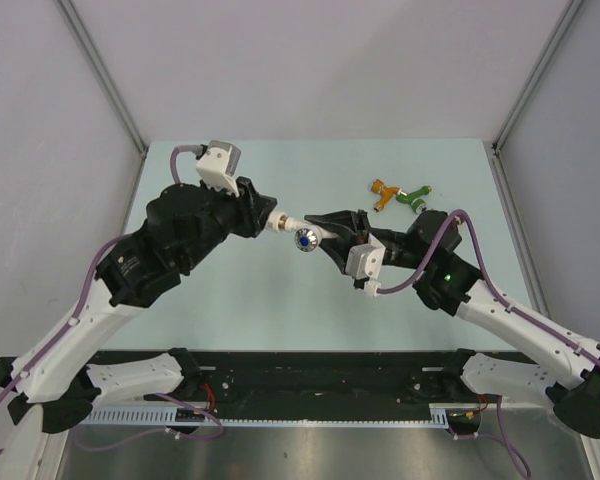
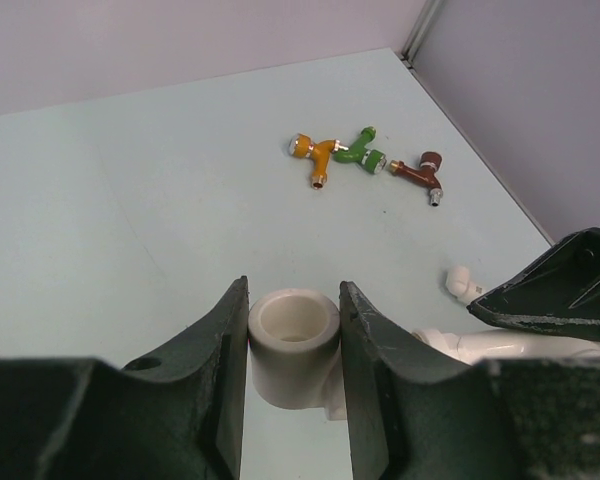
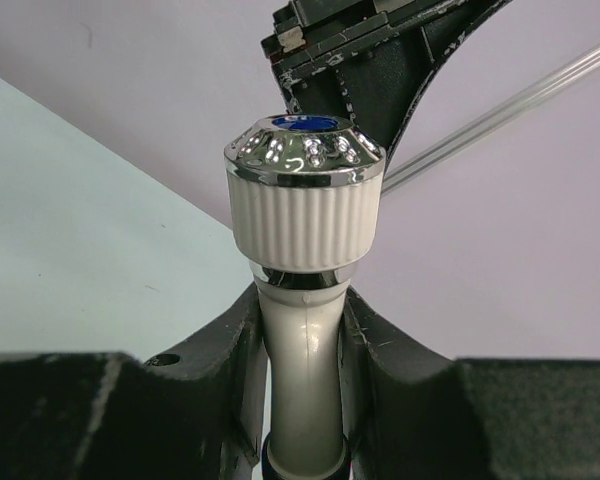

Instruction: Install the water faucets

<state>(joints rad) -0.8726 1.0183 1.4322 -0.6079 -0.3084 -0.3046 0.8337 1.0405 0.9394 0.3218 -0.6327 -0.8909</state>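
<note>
Right gripper [image 3: 300, 390] clamps the white faucet [image 3: 302, 215] by its stem, left gripper [image 2: 294, 350] pinches the white connector [image 2: 293, 322]; we note them nose to nose mid-frame in the top view, faucet just right of connector, roughly end to end.

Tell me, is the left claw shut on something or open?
Shut on the white pipe connector: both fingers of the left gripper press against its sides.
</note>
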